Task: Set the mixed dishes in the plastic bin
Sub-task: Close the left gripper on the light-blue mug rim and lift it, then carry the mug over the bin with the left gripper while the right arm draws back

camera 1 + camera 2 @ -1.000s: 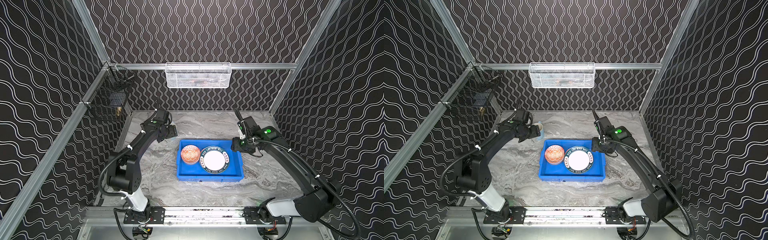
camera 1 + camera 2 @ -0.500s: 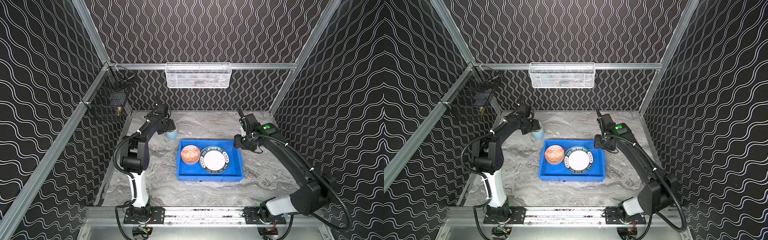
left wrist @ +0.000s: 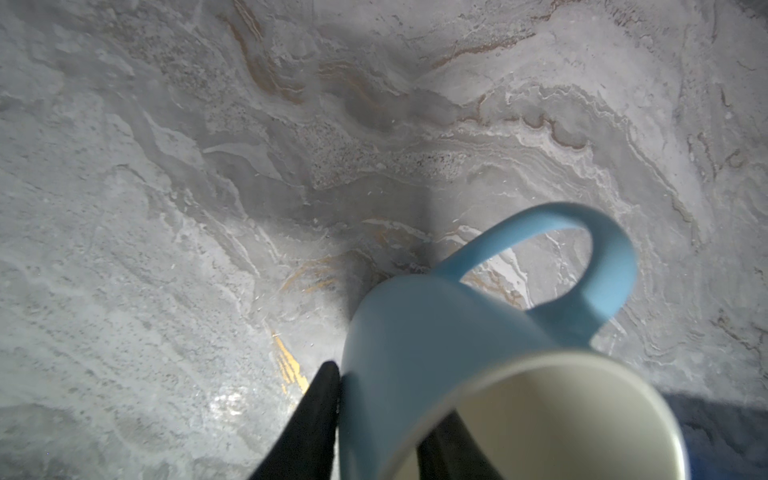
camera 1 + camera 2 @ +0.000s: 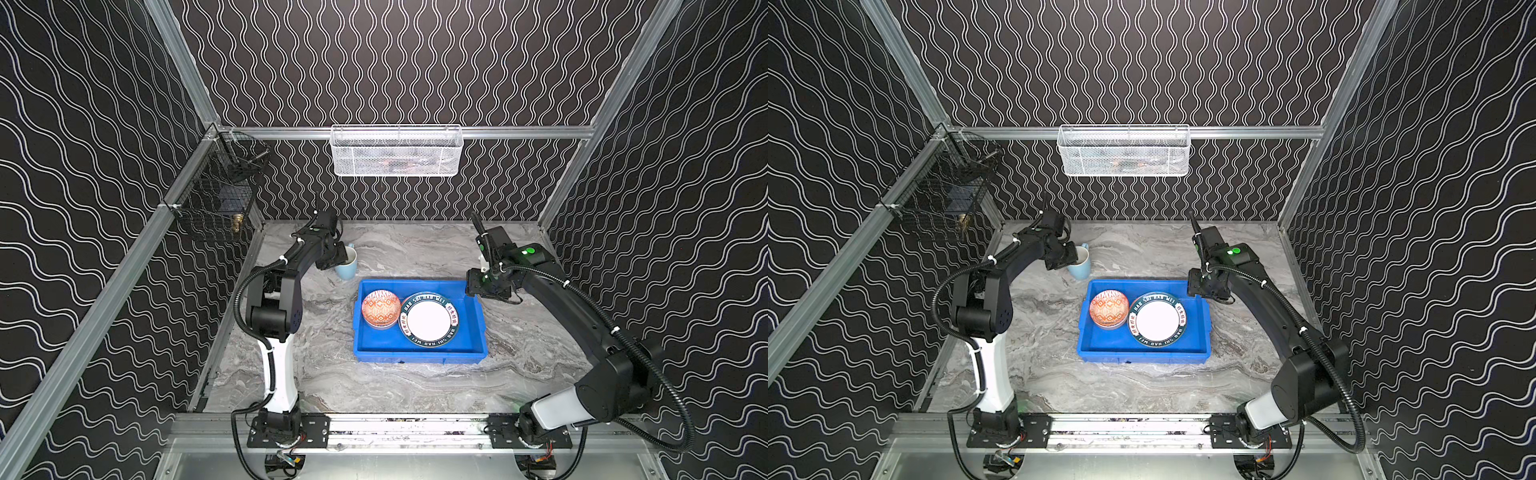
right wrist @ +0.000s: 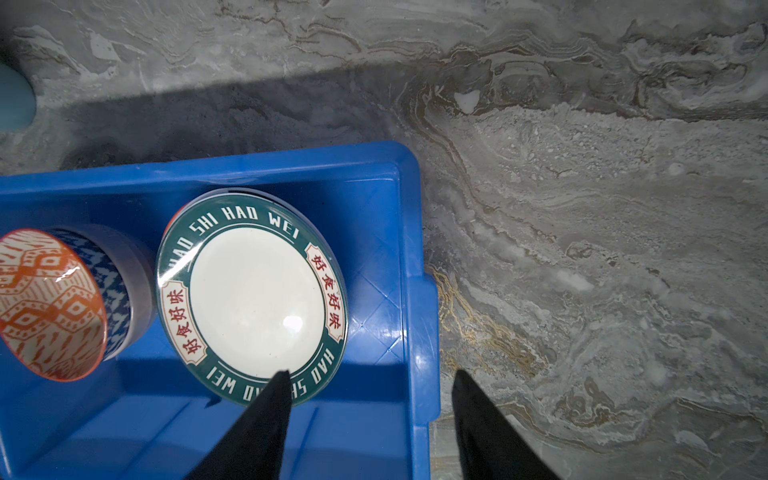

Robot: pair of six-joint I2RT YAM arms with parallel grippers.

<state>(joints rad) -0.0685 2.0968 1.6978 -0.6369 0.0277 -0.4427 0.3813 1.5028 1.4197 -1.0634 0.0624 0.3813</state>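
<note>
The pale blue mug [image 4: 348, 266] [image 4: 1080, 262] [image 3: 436, 353] stands upright on the marble table, just beyond the far left corner of the blue plastic bin [image 4: 415, 284] [image 4: 1142, 283] [image 5: 409, 249]. My left gripper [image 4: 341, 257] [image 4: 1073, 254] [image 3: 382, 399] is closing on the mug's wall, one finger outside and one inside the rim. In the bin lie the orange-patterned bowl [image 4: 380, 308] [image 4: 1108, 308] [image 5: 45, 303] and the white plate with a lettered green rim [image 4: 430, 319] [image 4: 1158, 319] [image 5: 253, 299]. My right gripper [image 4: 478, 287] [image 4: 1200, 289] [image 5: 370, 374] hangs open and empty over the bin's far right corner.
A white mesh basket [image 4: 397, 151] hangs on the back wall. A black wire basket [image 4: 216, 199] hangs on the left rail. Patterned walls close in three sides of the marble table [image 4: 374, 386].
My left gripper's jaws have narrowed around the mug's wall, and that arm's elbow has swung upright. The right gripper has shifted slightly toward the bin's far right corner, still open.
</note>
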